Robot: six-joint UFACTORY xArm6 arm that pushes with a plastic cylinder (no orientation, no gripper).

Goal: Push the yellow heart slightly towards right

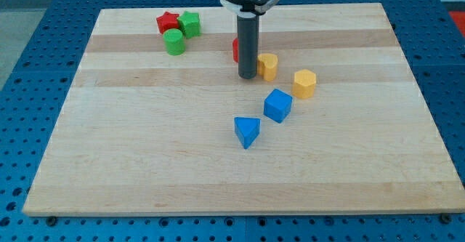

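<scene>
A wooden counter (145, 169) is seen lying on a blue perforated base (29, 67), and the blocks are spread over its upper half. The dark rod (247, 46) is seen coming down from the view's top, and my tip (247, 77) is set on the counter just at the left side of the yellow heart (268, 66), touching it or very nearly so; the exact contact cannot be told. No jaws are fitted to this arm, so no open or clamped state can be reported.

The yellow heart is found a little above the centre of the counter, towards the view's top. A red block (235, 50) is partly hidden behind the rod, so its shape cannot be made out. A yellow hexagon (304, 83) is placed near the heart, to its lower right. A blue cube (277, 105) and a blue triangle (247, 131) are placed below these, near each other. At the view's top left a red star (167, 22), a green block (190, 24) and a green cylinder (174, 42) are gathered close together.

The approach is judged to be done and the push itself to be in hand. A short, straight slide towards the view's right is called for, stopped early so that the heart is kept clear of the yellow hexagon.
</scene>
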